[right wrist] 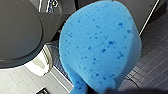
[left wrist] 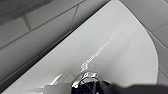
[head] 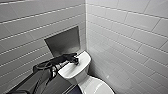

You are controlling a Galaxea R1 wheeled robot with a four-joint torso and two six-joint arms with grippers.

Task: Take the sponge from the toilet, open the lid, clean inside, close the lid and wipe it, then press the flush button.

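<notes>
reaching in from the lower left of the head view, the left arm [head: 37, 77] stretches up and to the right, forearm nearly level, wrist over the toilet [head: 86, 82] tank. left end effector [head: 77, 60] sits low over the middle of the white tank top [head: 72, 71], touching or just above it, can't tell which. the lid [head: 97, 86] is down, white and glossy, below the tank. grey tiled walls meet in a corner behind, with a flat metal panel on the left wall just above the arm.

left wrist view: camera close over the tank top, a tiled wall beside it. the flush button [left wrist: 86, 81] shows as a chrome ring with a dark centre, right at the end effector, whose dark tip partly covers it. cannot tell if this end effector is wide or narrow.

right wrist view: the sponge [right wrist: 100, 47], bright blue and pitted, stands up large, pinched at its narrow end by the right end effector [right wrist: 97, 90], clamped on it. it hangs in the air beside the closed lid, above dark floor tiles [right wrist: 155, 50], apart from the toilet.
</notes>
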